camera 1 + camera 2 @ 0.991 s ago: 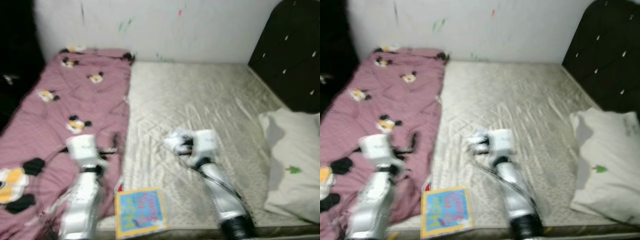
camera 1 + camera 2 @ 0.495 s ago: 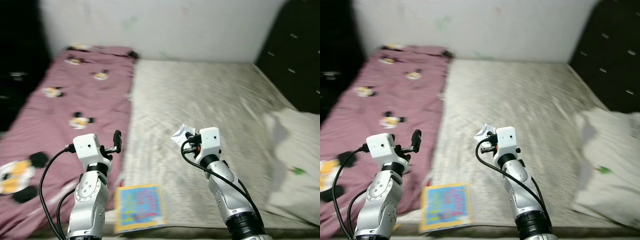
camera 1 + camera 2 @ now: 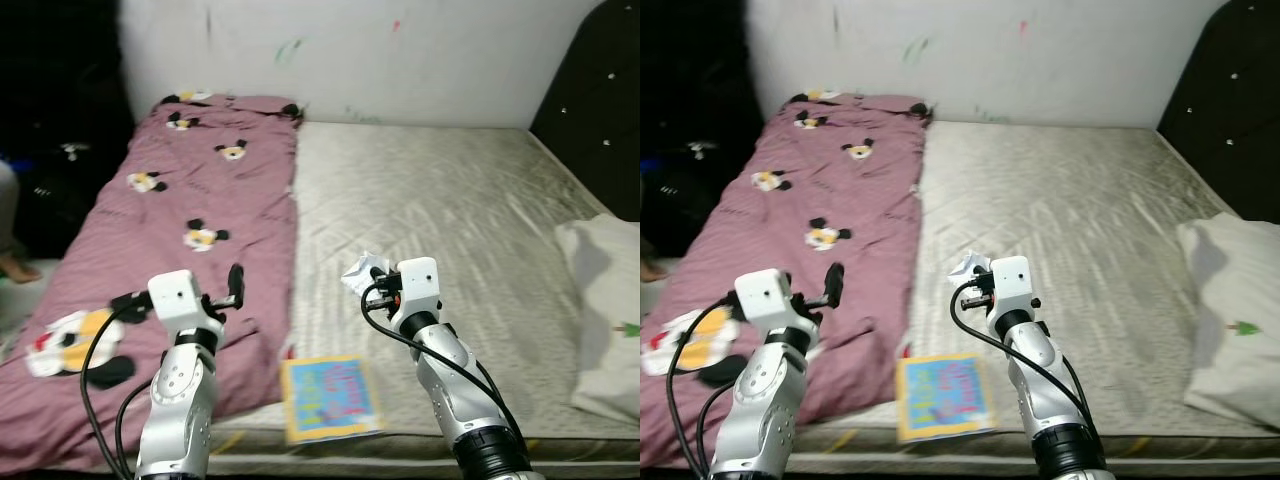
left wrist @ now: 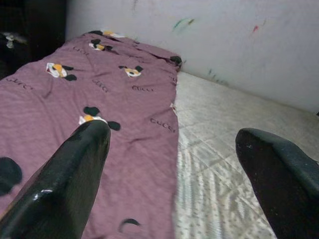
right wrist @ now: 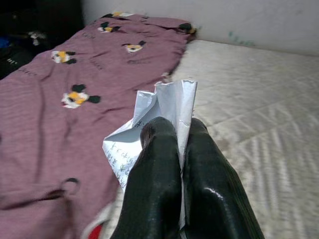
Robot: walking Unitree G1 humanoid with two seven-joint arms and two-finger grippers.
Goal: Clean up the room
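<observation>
Pinching a crumpled paper (image 5: 164, 107), perhaps a printed wrapper, the right gripper (image 3: 378, 277) hangs above the mattress (image 3: 450, 200); left gripper (image 3: 236, 283) spread over the maroon blanket (image 3: 160, 210).

You can see only part of the white pillow with a small green tree (image 3: 610, 320); the picture's edge cuts it off. The black padded headboard (image 3: 1225, 120) is cut off too. The dark corner beside the pink cartoon-mouse blanket (image 3: 170, 210) hides its things. The writing on the crumpled white paper (image 5: 149, 129) is too small to read.
</observation>
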